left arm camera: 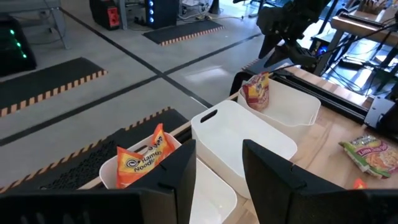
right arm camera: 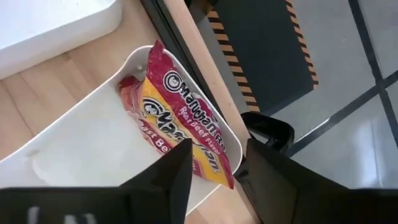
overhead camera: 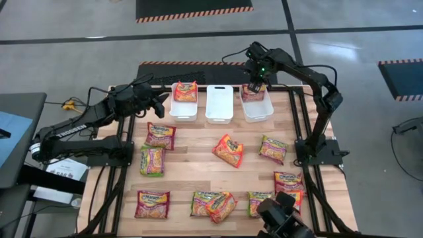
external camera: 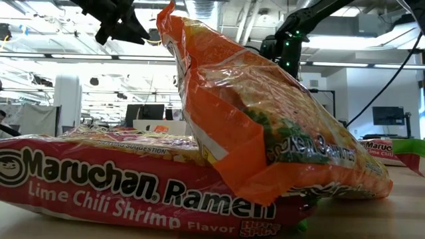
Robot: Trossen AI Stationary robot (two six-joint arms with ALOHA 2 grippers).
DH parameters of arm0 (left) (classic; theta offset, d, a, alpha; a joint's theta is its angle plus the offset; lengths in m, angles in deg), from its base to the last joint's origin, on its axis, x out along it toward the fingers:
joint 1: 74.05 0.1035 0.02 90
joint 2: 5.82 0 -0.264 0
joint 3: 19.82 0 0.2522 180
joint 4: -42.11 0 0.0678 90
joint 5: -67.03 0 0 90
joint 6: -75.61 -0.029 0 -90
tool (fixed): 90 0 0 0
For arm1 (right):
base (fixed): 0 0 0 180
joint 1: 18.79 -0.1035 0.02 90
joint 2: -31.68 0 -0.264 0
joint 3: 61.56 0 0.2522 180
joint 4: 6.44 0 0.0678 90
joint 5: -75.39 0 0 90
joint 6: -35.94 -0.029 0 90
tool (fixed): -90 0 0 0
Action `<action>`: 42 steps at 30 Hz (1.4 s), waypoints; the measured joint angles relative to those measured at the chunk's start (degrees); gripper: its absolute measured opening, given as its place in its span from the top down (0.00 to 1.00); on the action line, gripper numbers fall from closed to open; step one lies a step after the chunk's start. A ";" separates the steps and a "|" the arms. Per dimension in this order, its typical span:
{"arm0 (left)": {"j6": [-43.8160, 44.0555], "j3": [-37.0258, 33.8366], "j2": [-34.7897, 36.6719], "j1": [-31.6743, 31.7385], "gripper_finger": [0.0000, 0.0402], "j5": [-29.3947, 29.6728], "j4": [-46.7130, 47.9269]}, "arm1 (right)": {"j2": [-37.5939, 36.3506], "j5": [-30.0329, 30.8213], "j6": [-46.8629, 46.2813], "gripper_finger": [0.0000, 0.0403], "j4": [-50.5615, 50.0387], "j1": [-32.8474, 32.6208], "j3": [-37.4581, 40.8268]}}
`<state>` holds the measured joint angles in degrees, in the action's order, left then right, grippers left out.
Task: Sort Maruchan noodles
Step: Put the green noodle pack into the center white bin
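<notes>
Three white bins stand in a row at the table's far edge. The left bin (overhead camera: 184,100) holds an orange Maruchan packet (left arm camera: 142,160) standing against its wall. The right bin (overhead camera: 256,104) holds a red packet (right arm camera: 177,118) leaning on its far wall. My left gripper (left arm camera: 217,168) is open and hovers just left of the left bin (left arm camera: 205,186). My right gripper (right arm camera: 214,171) is open and hangs over the red packet (left arm camera: 258,90), apart from it. Several more packets lie flat on the table, among them an orange one (overhead camera: 229,150).
The middle bin (overhead camera: 219,102) holds nothing. Loose packets lie across the table's middle and near side: red (overhead camera: 160,135), green (overhead camera: 152,160), green (overhead camera: 273,149). Close to the near edge an orange packet (external camera: 265,113) leans on a Lime Chili Shrimp packet (external camera: 133,189). A camera mount (overhead camera: 284,221) sits at the near edge.
</notes>
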<state>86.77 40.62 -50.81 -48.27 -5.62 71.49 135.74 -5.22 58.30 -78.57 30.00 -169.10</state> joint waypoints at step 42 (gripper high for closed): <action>-0.83 7.13 2.05 0.02 0.71 -28.70 6.22 | -1.84 -22.56 -36.96 0.55 -31.63 -34.70 -18.53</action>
<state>85.93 47.74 -48.75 -48.25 -34.33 77.71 133.89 -27.79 21.34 -110.20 -4.70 -187.63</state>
